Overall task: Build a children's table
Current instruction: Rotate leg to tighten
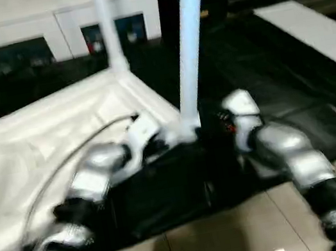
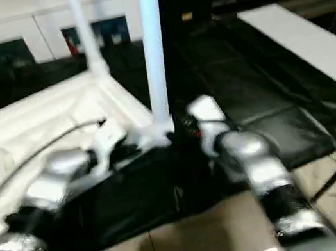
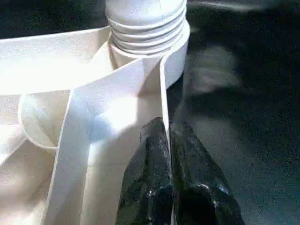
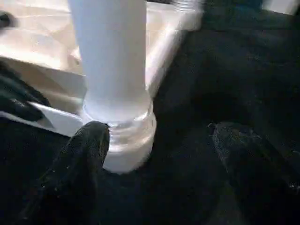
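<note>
Silver forearms nearest cam. L→R: left gripper (image 3: 168,140) closed, fingers pinching edge wall of the upturned tabletop (image 1: 40,141) beside near corner socket. Near leg (image 1: 189,43) stands upright in that socket, long axis vertical, just ahead of right gripper (image 4: 159,150), whose fingers are spread w/ nothing between. Right arm looks nearer to turn it.

Black sheet (image 1: 257,77) over beige tiled floor (image 1: 238,230), white cabinet (image 1: 52,22) behind, white board (image 1: 315,34) right

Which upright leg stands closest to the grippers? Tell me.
The near leg, set in the tabletop's corner socket between both grippers. The other leg stands at the far corner, toward the cabinet.
</note>
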You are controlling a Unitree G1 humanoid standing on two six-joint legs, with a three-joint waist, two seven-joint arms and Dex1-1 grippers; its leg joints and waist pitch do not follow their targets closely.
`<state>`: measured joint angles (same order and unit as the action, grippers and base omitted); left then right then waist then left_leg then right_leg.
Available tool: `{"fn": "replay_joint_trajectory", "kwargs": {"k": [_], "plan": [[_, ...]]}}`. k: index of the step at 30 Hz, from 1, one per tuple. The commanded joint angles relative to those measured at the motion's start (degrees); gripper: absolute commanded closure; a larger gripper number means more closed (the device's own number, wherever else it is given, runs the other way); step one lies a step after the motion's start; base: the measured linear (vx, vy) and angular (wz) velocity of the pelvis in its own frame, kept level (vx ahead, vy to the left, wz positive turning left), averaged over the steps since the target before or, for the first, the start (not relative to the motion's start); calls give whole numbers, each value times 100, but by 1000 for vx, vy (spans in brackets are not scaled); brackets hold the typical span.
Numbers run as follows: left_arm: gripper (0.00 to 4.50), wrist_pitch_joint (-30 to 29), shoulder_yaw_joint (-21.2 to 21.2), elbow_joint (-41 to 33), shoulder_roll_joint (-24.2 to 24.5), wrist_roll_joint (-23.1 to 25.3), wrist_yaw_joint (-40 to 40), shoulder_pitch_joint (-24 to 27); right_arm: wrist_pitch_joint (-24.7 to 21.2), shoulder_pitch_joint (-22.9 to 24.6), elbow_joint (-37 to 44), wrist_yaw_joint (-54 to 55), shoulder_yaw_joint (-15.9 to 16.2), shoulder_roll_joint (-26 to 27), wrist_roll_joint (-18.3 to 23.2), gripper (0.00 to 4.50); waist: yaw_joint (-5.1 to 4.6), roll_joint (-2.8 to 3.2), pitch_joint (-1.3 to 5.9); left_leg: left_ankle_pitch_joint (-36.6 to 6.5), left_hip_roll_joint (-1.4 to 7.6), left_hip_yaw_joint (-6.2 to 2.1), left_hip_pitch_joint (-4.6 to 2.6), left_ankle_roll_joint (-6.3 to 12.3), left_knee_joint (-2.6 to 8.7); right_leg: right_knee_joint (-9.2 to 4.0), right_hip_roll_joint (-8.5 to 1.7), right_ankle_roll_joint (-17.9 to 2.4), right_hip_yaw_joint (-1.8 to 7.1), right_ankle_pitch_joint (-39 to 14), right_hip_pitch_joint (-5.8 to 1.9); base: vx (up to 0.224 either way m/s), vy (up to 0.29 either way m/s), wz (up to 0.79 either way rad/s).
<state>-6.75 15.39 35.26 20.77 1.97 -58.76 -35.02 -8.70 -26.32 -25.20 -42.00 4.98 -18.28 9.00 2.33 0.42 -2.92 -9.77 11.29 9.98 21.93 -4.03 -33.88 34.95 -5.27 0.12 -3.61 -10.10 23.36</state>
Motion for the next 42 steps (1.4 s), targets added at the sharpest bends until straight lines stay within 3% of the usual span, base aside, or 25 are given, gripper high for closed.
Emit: {"fn": "replay_joint_trajectory", "kwargs": {"k": [1,5,8,11,19,32,37,39,41,42], "plan": [[450,-163,316,-395,46,-141,-763,122,-240,76,360,-667,188,-143,232,65,14,-16,367,-1519,165,-11,-92,276,419,-417,-251,-1340,227,-1207,-286,0,0,0],[450,-276,346,-556,44,-223,-938,96,-363,57,383,-1134,328,-254,290,65,59,-19,377,-1398,180,8,-106,310,406,-395,-251,-1474,230,-953,-268,0,0,0],[450,-235,349,-491,24,-206,-924,39,-344,29,323,-1366,482,-335,184,65,121,-40,378,-1366,189,24,-134,286,403,-392,-253,-1483,235,-924,-254,0,0,0],[450,-200,349,-466,38,-179,-944,22,-319,2,257,-1543,601,-429,110,65,145,-52,375,-1343,181,20,-111,249,409,-391,-261,-1395,234,-1030,-275,0,0,0],[450,-286,321,-549,113,-215,-993,39,-301,-217,-85,-1484,491,-423,83,65,142,-60,389,-1179,172,22,-96,265,388,-375,-262,-1390,230,-930,-285,0,0,0],[450,-279,337,-480,108,-213,-1015,9,-255,-308,-391,-1584,441,-299,192,169,120,-69,392,-1194,171,23,-93,290,382,-372,-260,-1431,220,-930,-294,0,0,0],[450,-335,345,-538,112,-234,-1037,59,-253,-288,-436,-1639,459,-232,237,180,121,-64,398,-1137,174,22,-92,298,378,-360,-260,-1447,220,-878,-296,0,0,0],[450,-304,358,-539,104,-193,-970,74,-243,-306,-521,-1409,407,-150,199,180,120,-55,396,-1161,171,25,-99,297,376,-366,-260,-1449,221,-906,-292,0,0,0],[450,-289,316,-373,-51,-73,-543,15,-186,-442,-840,-495,219,108,24,180,93,-55,386,-1211,171,24,-94,237,387,-370,-262,-1440,224,-1003,-270,0,0,0],[450,-328,285,-194,-196,33,-168,-57,-200,-585,-1108,322,0,357,-48,180,59,-19,375,-1326,161,11,-92,136,405,-387,-262,-1389,217,-1216,-272,0,0,0]]}}
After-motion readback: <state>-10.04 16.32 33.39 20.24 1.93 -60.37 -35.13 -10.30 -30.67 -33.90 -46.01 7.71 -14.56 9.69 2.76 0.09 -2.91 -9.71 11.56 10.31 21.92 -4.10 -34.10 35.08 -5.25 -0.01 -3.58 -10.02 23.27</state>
